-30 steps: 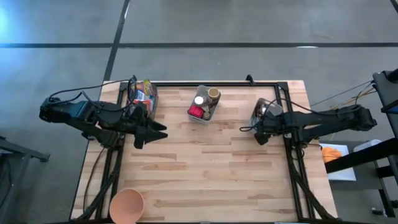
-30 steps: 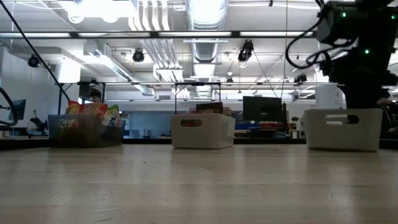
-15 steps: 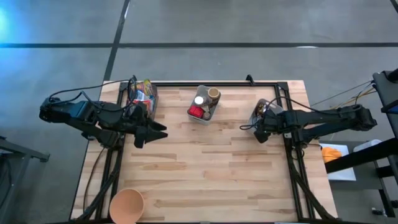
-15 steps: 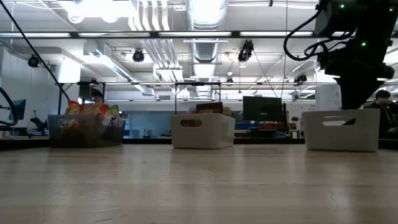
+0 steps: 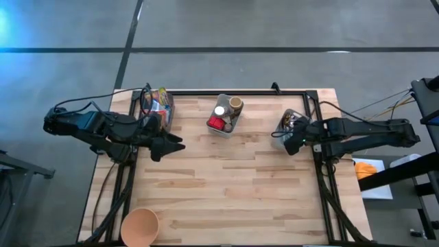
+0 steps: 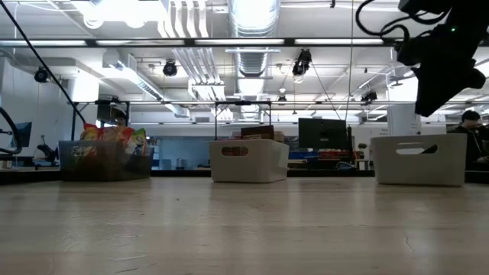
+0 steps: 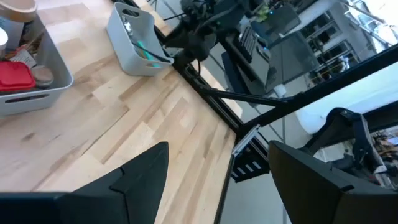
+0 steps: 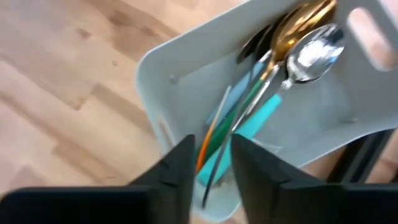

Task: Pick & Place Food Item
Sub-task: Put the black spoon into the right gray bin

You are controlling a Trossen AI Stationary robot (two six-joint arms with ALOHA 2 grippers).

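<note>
A white bin at the table's far middle holds food items: a red pack and round tins. A clear bin of snack packs stands at the far left. My right gripper hangs over the grey cutlery bin at the far right. It points steeply down and is open by a narrow gap, with spoons and coloured handles lying in the bin below it. My left gripper hovers open over bare table beside the snack bin.
An orange bowl stands at the near left corner. The wooden table top lies between the bins and the near edge. In the low view my right gripper is above the cutlery bin's rim.
My right gripper has risen out of the cutlery bin until it is clear above the rim. Nothing shows hanging below it. The bins have not moved.
</note>
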